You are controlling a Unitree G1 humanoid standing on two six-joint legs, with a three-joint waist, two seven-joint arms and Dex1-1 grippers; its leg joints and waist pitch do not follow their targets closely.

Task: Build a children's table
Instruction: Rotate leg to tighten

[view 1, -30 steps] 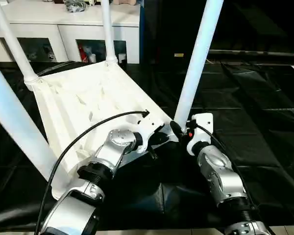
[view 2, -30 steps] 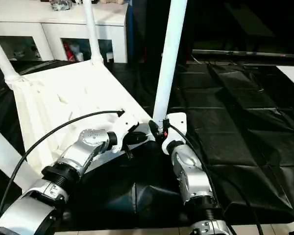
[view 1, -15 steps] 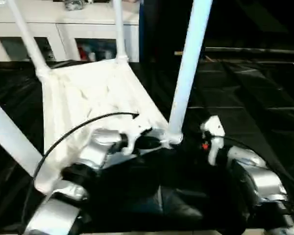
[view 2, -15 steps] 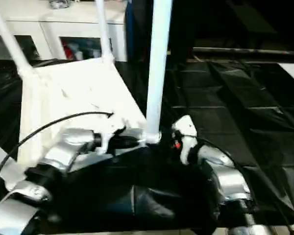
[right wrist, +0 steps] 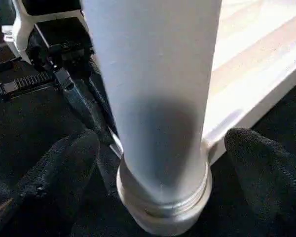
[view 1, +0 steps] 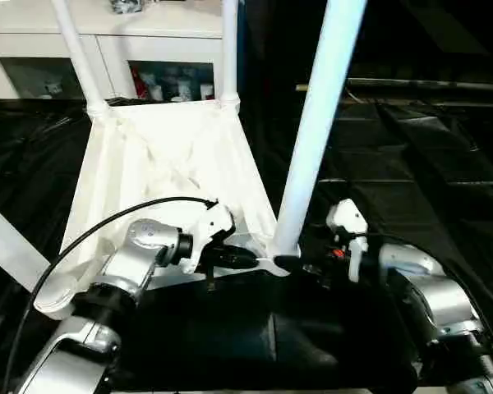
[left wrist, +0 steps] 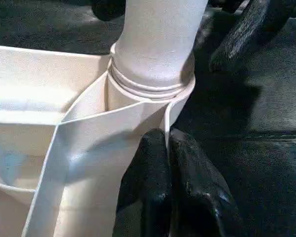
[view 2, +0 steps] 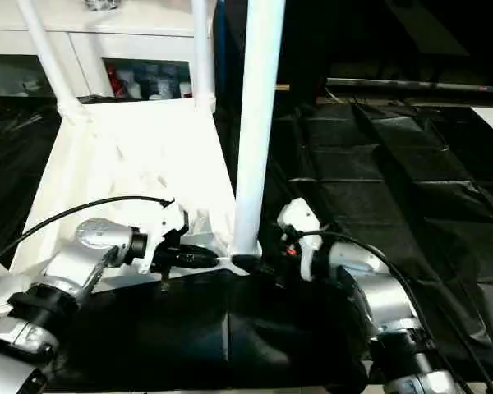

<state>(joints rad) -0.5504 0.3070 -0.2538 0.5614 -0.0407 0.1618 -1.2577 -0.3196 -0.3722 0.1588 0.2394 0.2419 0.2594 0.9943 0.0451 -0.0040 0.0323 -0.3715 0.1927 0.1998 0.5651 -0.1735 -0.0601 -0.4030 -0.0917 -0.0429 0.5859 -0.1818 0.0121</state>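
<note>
While the table top (view 1: 164, 172) lies upside down on the black sheet (view 1: 411, 172), filling the left and centre of my head view, its near-right leg (view 1: 316, 123) stands almost straight up from the corner socket (view 1: 281, 250) at lower centre, and that upright long axis is what my coming move turns on. My right gripper (right wrist: 153, 163) sits just right of the socket in the head view, and from its wrist camera I see its two black fingers (right wrist: 64, 163) spread wide, one on each side of the leg's base, touching nothing. So the leg runs straight between the open fingers and across the line joining them.

My left gripper (left wrist: 170, 182) comes in from the left of the same corner, fingers pressed together with the thin rim of the top pinched between them, right below the socket collar. It is the steadying hand; the right one is the one placed to take the leg.

Two more legs (view 1: 78, 53) rise at the far corners, upper left of the frame, in front of a white cabinet (view 1: 148, 33), and a fourth crosses the left edge. I judge the top nearly assembled.
</note>
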